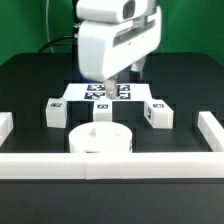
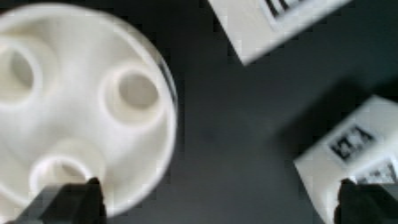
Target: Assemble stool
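The thick round white plastic seat disc (image 1: 100, 139) lies flat on the black desk (image 1: 30, 80). It sits near the middle of the edge closest to the exterior camera, just behind the long white border rail (image 1: 110, 166) that runs along that edge. In the wrist view its round sockets (image 2: 135, 90) face up.

Three small white rectangular block legs with black-and-white tags lie a little farther back than the seat. The first leg (image 1: 56, 112) is toward the exterior view's left and the second leg (image 1: 156, 112) toward its right, both apart from the disc, with the third between them. Between them, farther back still, lies the flat white marker board (image 1: 105, 93).

The white robot arm (image 1: 115, 40) hangs over the board's near edge. Its dark fingers (image 2: 71, 200) stand wide apart and grip nothing. One tip shows in front of the disc's rim, the other beside a tagged white piece (image 2: 365, 140) — leg or board, I cannot tell.
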Available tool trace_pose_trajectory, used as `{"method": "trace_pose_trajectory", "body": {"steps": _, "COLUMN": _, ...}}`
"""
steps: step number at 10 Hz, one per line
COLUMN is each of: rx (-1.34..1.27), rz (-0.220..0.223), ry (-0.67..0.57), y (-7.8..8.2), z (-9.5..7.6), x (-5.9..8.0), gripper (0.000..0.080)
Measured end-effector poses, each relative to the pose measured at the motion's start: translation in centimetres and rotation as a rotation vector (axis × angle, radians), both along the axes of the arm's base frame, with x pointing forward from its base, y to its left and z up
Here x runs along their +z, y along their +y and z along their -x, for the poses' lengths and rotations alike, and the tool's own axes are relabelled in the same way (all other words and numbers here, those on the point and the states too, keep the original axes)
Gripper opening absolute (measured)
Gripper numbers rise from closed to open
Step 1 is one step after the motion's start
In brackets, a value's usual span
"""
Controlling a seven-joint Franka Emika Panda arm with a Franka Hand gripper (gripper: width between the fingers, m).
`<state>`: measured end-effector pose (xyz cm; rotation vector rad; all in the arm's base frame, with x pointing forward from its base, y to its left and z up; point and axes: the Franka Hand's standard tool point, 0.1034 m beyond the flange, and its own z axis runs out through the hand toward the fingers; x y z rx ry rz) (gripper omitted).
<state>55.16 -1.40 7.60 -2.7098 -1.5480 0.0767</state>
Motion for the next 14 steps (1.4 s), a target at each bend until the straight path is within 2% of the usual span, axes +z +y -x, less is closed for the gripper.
{"method": "trace_pose_trajectory", "body": {"steps": 1, "rx": 0.002, "rz": -0.004, "ry": -0.002, "y": -0.9, "z": 0.0, "x": -1.0, "gripper": 0.0649}}
{"method": "trace_pose_trajectory", "body": {"steps": 4, "rx": 0.006, "rz": -0.010, "ry": 0.008, "y": -1.4, "z": -0.9, "x": -3.2, "gripper": 0.0649}}
{"method": "trace_pose_trajectory", "body": {"steps": 6, "rx": 0.042, "rz": -0.013, "ry": 0.004, "y": -1.6, "z": -1.7, "x": -3.7, "gripper": 0.0649}}
{"method": "trace_pose_trajectory", "body": {"steps": 10, "rx": 0.058, "rz": -0.013, "ry": 0.004, "y": -1.2, "z": -1.6, "x": -3.9, "gripper": 0.0649}}
{"method": "trace_pose_trajectory", "body": {"steps": 12, "rx": 0.073, "rz": -0.018, "ry": 0.007, "y": -0.9, "z": -2.2, "x": -5.1, "gripper": 0.0649}}
{"method": "trace_pose_trajectory", "body": {"steps": 14, "rx": 0.086, "rz": -0.022, "ry": 0.014, "y": -1.5, "z": -1.9, "x": -6.3, "gripper": 0.0649}}
